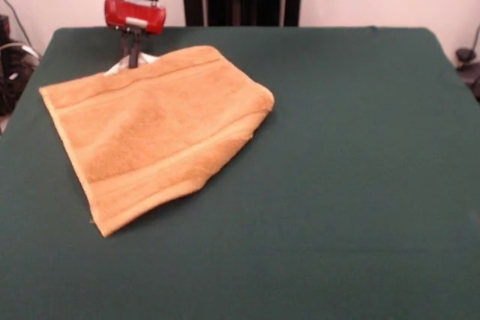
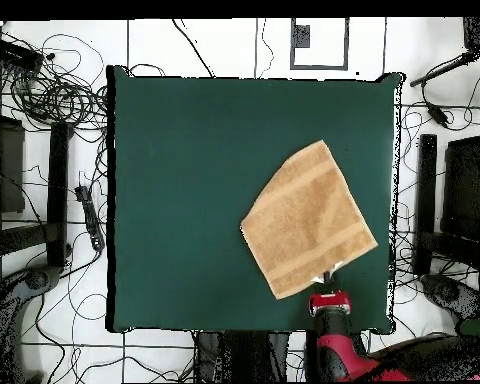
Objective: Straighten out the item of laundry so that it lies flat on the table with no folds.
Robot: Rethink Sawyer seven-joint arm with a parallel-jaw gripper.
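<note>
the gripper [image 1: 133, 56] is pinching down at the towel's [image 1: 157, 129] far edge, its fingers looking closed together on the cloth by the white tag [image 1: 120, 67], though i'm not certain. the towel is lying folded over on the table [image 1: 360, 185]. i'd be lifting gently and drawing outward, low and slow, so the fold is opening.

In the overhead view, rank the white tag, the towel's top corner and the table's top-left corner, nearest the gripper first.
From the gripper:
1. White tag, right beside it at the towel's lower edge.
2. Towel's top corner, up the picture.
3. Table's top-left corner, diagonally opposite.
</note>
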